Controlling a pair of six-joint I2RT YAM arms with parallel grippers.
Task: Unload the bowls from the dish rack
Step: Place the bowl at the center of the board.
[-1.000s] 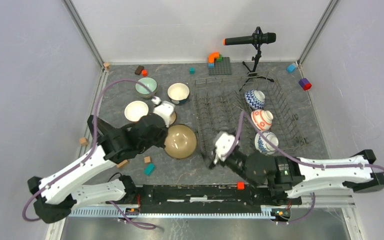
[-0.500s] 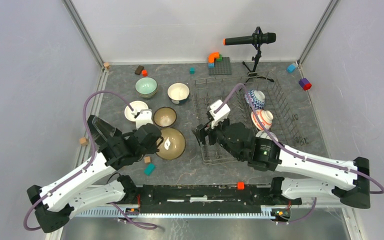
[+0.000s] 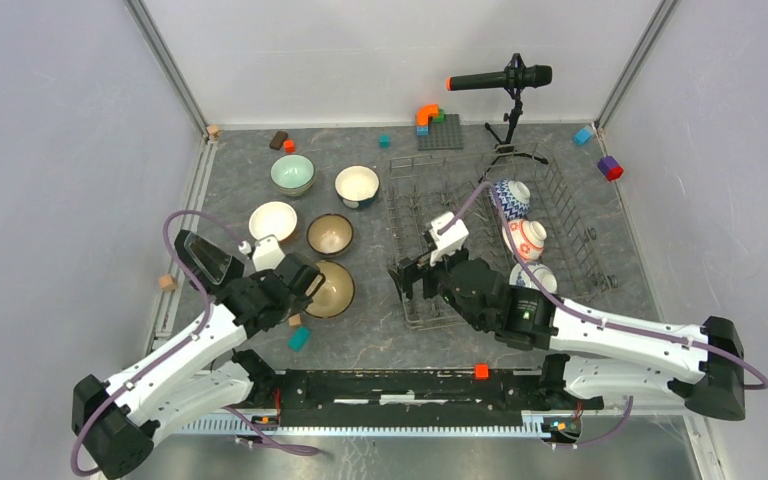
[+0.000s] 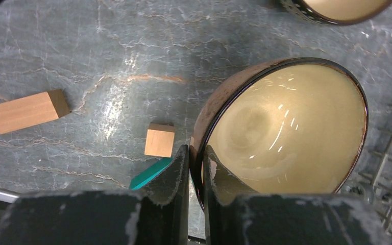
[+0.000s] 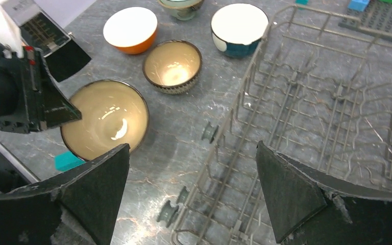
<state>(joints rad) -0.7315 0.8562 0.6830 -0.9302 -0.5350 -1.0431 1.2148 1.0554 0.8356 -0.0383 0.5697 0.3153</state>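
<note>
Toward nine o'clock of the grey wire dish rack [image 5: 286, 107], our left tool [image 4: 194, 153] has lowered the large brown glazed bowl [image 4: 286, 127], rim pinched, to the table [image 4: 81, 51]; our right tool [image 5: 192, 148] now gapes open, three patterned bowls [image 3: 525, 238] remaining racked.

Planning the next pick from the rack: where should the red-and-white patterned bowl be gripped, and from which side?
Probably the uppermost arc of its rim, approached from straight above. The red-and-white bowl stands on edge among the dish rack tines, with the blue zigzag bowl close behind.
</note>
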